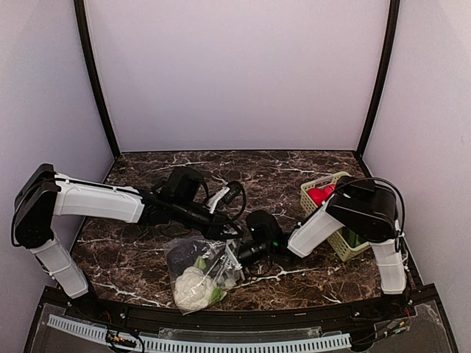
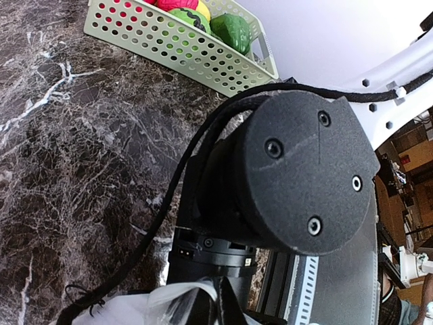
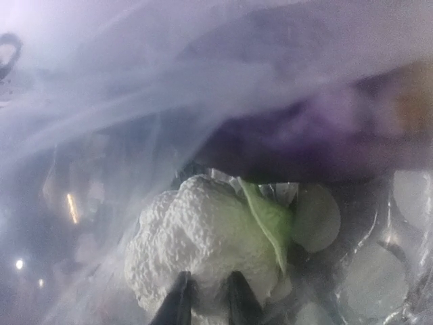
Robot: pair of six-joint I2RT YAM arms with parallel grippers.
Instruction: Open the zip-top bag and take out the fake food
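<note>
I find nothing readable in any of my three views: no words, labels, brand marks or numbers. The only printing I can make out is the pattern of pale round dots on the zip-top bag (image 1: 193,259), and it carries no lettering.

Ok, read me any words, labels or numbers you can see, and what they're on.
No readable text anywhere.
The zip-top bag bears only pale dots; the basket and marble table are unprinted.
The background clutter in the left wrist view is too blurred to read.
</note>
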